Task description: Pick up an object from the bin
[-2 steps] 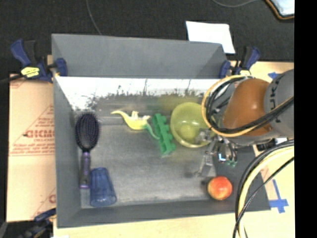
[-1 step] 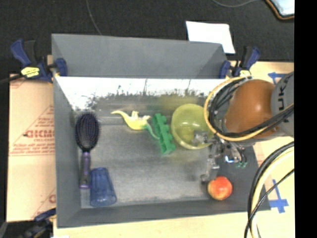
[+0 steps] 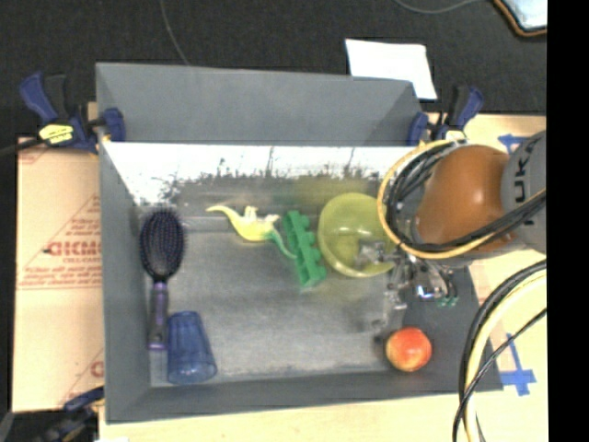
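My gripper (image 3: 390, 309) hangs at the bin's right side, under the orange dome, its fingers pointing down at the floor. A red and orange apple-like ball (image 3: 409, 349) lies just below and right of the fingertips, in the front right corner. A translucent yellow-green bowl (image 3: 352, 235) sits just up and left of the gripper, partly covered by the wrist. Beside the bowl a green toothed plastic piece (image 3: 303, 245) lies on the floor. Nothing shows between the fingers.
A yellow curved toy (image 3: 244, 222) lies near the back wall at the middle. A black and purple hairbrush (image 3: 161, 263) and a blue plastic cup (image 3: 190, 345) lie along the left wall. The arm with its cables comes in over the right rim.
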`<act>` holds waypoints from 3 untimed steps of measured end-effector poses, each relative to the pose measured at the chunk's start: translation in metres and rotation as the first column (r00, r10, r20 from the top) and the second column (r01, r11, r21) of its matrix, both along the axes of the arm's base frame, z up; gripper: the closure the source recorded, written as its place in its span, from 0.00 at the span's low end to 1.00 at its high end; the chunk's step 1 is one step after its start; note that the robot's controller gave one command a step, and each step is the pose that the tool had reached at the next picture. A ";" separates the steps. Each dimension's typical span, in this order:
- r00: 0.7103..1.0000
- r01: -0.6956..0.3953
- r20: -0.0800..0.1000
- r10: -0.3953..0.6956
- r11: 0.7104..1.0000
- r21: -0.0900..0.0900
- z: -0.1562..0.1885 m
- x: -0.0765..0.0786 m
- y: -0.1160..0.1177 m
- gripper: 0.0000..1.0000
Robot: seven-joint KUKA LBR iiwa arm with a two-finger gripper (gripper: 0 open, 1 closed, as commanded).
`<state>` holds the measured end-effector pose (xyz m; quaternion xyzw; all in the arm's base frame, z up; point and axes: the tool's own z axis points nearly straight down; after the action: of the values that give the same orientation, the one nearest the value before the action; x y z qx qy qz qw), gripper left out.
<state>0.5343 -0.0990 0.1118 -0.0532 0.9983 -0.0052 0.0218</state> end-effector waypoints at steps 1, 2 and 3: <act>0.993 0.118 0.002 -0.118 0.993 0.005 -0.031 -0.013 -0.004 0.00; 0.955 0.298 0.006 -0.298 0.955 0.016 -0.039 -0.011 -0.019 0.00; 0.999 -0.041 0.011 0.041 0.999 0.004 -0.040 0.001 -0.012 0.00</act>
<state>0.5355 -0.1111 0.0723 -0.0737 0.9969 -0.0029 0.0277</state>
